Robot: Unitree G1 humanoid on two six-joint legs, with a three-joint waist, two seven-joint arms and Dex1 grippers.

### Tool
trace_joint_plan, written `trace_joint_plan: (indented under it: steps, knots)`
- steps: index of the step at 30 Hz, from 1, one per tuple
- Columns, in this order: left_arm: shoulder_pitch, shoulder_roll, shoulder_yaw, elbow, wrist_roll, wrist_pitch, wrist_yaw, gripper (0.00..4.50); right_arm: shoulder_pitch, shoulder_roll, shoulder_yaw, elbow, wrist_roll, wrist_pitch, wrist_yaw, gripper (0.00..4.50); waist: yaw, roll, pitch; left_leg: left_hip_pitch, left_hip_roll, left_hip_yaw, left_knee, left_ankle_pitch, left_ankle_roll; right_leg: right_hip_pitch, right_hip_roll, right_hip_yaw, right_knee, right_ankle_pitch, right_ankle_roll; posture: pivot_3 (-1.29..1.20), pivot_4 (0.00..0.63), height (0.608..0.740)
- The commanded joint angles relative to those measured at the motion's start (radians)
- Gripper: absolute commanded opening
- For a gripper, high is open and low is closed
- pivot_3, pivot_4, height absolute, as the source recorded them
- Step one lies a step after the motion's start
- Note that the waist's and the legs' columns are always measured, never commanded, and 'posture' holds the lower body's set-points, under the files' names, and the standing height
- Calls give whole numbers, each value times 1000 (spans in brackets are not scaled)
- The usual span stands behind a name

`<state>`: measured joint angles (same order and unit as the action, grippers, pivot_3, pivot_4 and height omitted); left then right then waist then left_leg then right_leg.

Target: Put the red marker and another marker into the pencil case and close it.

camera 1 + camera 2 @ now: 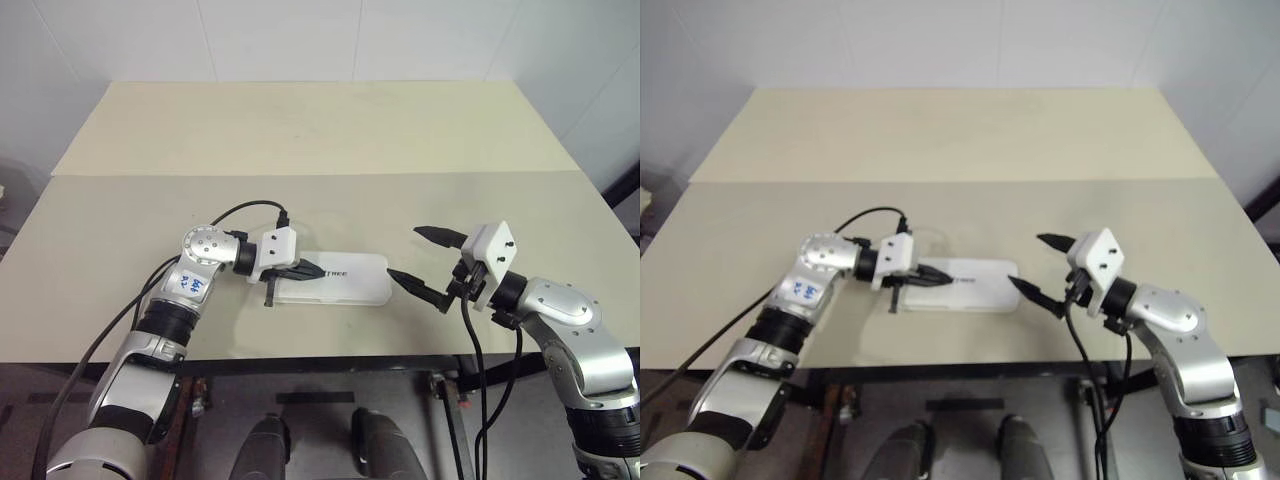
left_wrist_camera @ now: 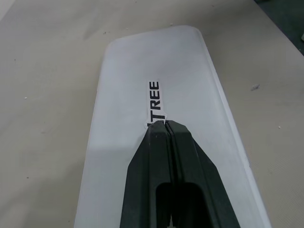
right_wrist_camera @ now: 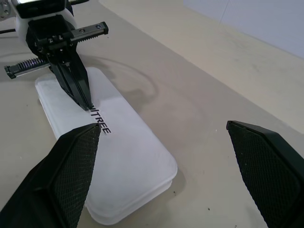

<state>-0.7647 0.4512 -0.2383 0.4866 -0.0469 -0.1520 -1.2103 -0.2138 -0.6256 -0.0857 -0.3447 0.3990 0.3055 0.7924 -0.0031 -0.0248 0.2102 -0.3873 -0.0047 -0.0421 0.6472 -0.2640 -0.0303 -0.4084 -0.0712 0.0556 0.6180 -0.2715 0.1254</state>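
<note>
The pencil case (image 1: 350, 282) is a white hard case lying flat and closed near the table's front edge, its lid print partly covered. My left gripper (image 1: 313, 270) is shut, its joined tips resting on the lid (image 2: 156, 66) beside the letters "TREE". The right wrist view shows those tips (image 3: 85, 102) on the case (image 3: 133, 166). My right gripper (image 1: 403, 252) is open just past the case's right end, its fingers spread wide with nothing between them. The red marker and the other marker are out of view.
The beige table (image 1: 300, 130) has a seam across it where two tops meet. Its front edge (image 1: 330, 355) runs close below the case. A black cable (image 1: 245, 207) loops over the table behind my left wrist.
</note>
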Motion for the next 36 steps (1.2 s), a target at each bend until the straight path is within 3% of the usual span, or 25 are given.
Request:
trace_joint_plan:
  steps: [1,12,18,22,31,36]
  knots:
    - [6,-10,-3,2,-5,59,4,19,7,0,-29,-42,15,-6,-13,4500,0,0,0,0,0,0,0,0,0,0,0,0,0,0,0,0,150,740]
    - [10,8,169,21,-183,53,-41,19,-19,4,-12,6,13,-17,7,4500,-3,0,0,-2,1,0,-1,0,0,-2,0,0,0,0,0,0,150,740]
    - [98,116,277,-75,-270,157,-49,19,-42,9,-28,58,11,-33,10,4500,-13,0,0,-2,1,0,-2,-1,0,-3,0,0,0,0,0,0,150,740]
    - [164,168,329,-112,-292,147,-52,1161,-26,-5,-38,63,15,-32,24,4500,-13,0,0,-2,1,-1,-2,-1,0,-2,0,0,-1,0,-1,0,150,740]
    - [255,189,391,-205,-321,204,21,4347,8,-73,-102,77,39,-46,96,4500,-1,0,0,-2,1,0,-2,-1,0,-2,-1,-1,-1,0,-1,0,150,740]
    - [323,188,398,-302,-329,219,61,4465,4,-106,-100,141,32,-74,162,4500,-3,0,0,-1,1,0,-2,-1,0,-2,-1,0,-1,-1,-1,0,150,740]
